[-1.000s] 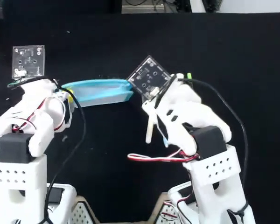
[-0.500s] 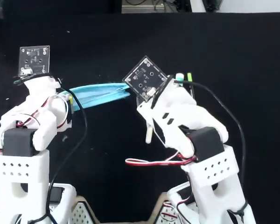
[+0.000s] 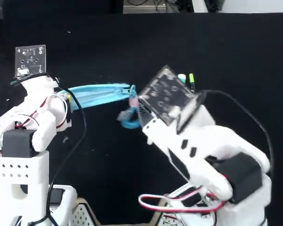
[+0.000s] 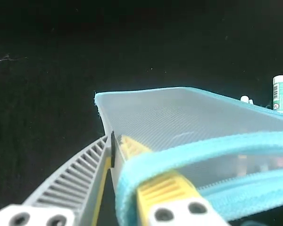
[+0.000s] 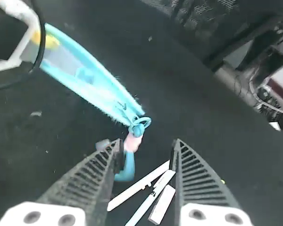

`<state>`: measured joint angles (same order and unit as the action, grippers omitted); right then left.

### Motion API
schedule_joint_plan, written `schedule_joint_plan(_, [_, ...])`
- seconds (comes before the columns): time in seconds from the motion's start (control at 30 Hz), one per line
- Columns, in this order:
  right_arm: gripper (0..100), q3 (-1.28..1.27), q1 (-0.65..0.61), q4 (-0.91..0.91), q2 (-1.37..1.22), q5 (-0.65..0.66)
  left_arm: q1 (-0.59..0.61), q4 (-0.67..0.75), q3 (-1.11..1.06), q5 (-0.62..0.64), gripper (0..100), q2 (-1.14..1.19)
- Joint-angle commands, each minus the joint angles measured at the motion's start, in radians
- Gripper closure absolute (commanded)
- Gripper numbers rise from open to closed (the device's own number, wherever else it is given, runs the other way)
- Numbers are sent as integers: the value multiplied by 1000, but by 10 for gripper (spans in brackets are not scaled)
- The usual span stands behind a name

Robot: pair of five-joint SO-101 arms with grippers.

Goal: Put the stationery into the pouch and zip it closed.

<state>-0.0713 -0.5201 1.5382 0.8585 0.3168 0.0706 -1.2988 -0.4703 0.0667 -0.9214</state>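
Two arms stand side by side at the black table [image 3: 236, 52], and we log them from their bases outward.

Left arm: the left gripper [image 4: 117, 143] is clamped on one short end of the pouch [image 3: 96, 93]. Its yellow-padded finger presses on the blue rim and its grey ribbed finger sits on the other side. The pouch is light blue mesh with a blue zip band. It runs edge-on from that clamp toward the right arm.

Right arm: the right gripper [image 5: 146, 147] hangs over the pouch's far end with its two ribbed fingers spread and nothing pinched between them. We note three items at that end of the pouch:
- a blue ring [image 5: 140, 125] on the zip
- a pink tag [image 5: 130, 142] below the ring, lying just beside the inner face of one finger; we cannot tell whether they touch
- a blue strap [image 3: 129, 121] dangling under the tag

Several white sticks [image 5: 140, 185] lie on the table beneath the open fingers, outside the pouch.

Farther out, past the right arm's wrist board, a white-and-green tube [image 3: 181, 77] and a bright green pen [image 3: 191, 79] lie close together on the cloth. Both are well apart from the pouch. We cannot tell from these views how far along the band the zip is drawn.
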Motion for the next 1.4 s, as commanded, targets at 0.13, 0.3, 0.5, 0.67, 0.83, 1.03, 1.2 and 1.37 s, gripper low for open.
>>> schedule_joint_plan(0.13, [833,-91,152,-63,-7,-115,8,-14,24,-28,970,-6])
schedule_joint_plan(0.3, [833,-216,135,-120,-13,-49,8,-11,1,-25,970,-9])
schedule_joint_plan(0.5, [832,-519,55,-333,1,-51,-1,-2,-19,-23,970,-6])
schedule_joint_plan(0.67, [832,-727,11,-506,76,-44,-1,-5,-21,-23,970,-6])
schedule_joint_plan(0.83, [832,-866,9,-644,219,-44,-1,-5,-21,-23,970,-6])
schedule_joint_plan(1.03, [832,-1024,9,-790,346,-51,-1,-6,-21,-23,970,-6])
schedule_joint_plan(1.2, [832,-1116,9,-898,380,-51,-1,-20,-21,-23,970,-6])
schedule_joint_plan(1.37, [830,-1173,9,-1031,386,-52,1,-20,-21,-23,970,-12])
